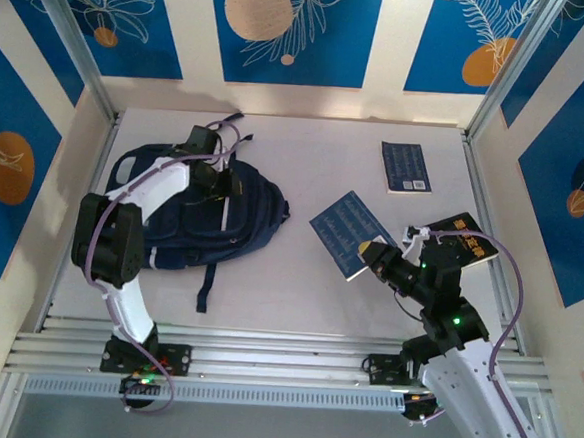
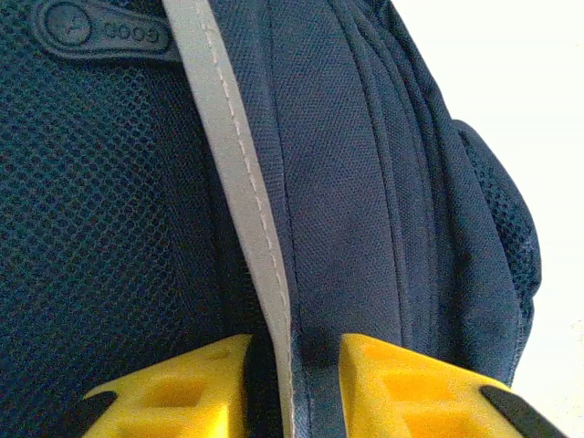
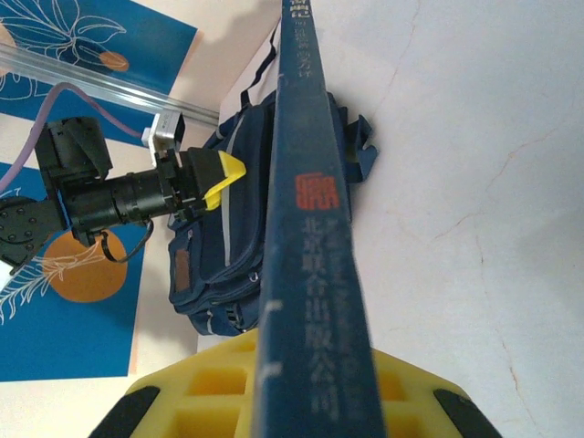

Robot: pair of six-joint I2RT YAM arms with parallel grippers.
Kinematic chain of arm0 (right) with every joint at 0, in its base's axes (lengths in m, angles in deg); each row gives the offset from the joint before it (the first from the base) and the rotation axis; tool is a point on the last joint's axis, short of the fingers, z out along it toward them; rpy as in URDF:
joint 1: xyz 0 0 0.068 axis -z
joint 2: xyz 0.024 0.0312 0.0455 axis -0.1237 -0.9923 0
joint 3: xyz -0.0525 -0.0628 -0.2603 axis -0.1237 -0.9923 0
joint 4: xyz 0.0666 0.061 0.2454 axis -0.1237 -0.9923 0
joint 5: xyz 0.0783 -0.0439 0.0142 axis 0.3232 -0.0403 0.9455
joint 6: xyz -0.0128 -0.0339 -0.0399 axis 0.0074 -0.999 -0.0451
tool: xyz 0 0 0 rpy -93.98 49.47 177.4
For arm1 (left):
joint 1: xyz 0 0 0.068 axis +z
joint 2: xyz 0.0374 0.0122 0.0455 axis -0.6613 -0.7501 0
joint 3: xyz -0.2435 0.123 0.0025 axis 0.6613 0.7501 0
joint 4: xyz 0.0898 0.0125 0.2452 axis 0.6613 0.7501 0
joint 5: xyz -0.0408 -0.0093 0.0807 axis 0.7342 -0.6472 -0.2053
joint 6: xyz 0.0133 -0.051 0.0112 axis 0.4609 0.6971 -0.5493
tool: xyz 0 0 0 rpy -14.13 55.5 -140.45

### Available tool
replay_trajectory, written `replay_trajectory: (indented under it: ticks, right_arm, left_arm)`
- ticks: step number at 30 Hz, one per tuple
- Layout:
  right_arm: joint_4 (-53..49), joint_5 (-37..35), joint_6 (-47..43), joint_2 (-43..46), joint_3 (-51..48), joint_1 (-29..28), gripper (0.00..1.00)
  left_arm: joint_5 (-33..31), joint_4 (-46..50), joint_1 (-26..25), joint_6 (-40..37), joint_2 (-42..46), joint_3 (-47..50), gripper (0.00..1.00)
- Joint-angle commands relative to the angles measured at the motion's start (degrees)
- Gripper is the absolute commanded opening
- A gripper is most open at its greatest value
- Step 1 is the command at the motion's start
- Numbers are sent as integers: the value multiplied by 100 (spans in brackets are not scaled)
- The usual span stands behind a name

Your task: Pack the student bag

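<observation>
Two claws, one gripping, one still closing.
Left claw (image 2: 294, 356) narrow, closing around a grey-striped fold of the student bag (image 2: 392, 182); right claw (image 3: 315, 388) closed on a blue book (image 3: 315, 210).

Robot test cell, lab-type rig.

- Two white-and-black arms, left arm (image 1: 120, 237) and right arm (image 1: 462, 361), bolted side by side to slotted aluminium rails (image 1: 282, 364) along the near edge of a plain white counter (image 1: 306, 155).
- Bare aluminium frame posts (image 1: 69, 38) rise at the counter's far corners and box it in like a booth.
- Walls are flat printed panels (image 1: 286, 23): blue, with white leaf outlines and orange discs, set between cream strips.
- Purple cable (image 1: 512, 295) loops loose along the right arm, exposed.
- Small green light (image 1: 455, 319) lit on the right arm; red and green lights (image 1: 144, 376) at the left arm's base.
</observation>
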Motion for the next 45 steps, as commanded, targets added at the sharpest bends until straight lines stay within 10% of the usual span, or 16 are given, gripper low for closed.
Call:
replay_trajectory:
  ticks: [1, 6, 23, 37, 45]
  right_arm:
    - [228, 206, 7, 106, 2, 34, 0]
    - [32, 148, -126, 147, 134, 44, 0]
    - [-1991, -902, -1220, 13, 1518, 158, 0]
    - [-1343, 1841, -749, -636, 1952, 227, 0]
    - [-683, 2197, -248, -1267, 1576, 102, 0]
  left_arm:
    - [103, 132, 49, -122, -143, -265, 21]
    - [147, 285, 20, -247, -165, -369, 0]
    - [1099, 2063, -915, -911, 1112, -2105, 0]
    - [3729, 1276, -444, -319, 1774, -2723, 0]
    - [4218, 933, -439, -173, 1755, -2732, 0]
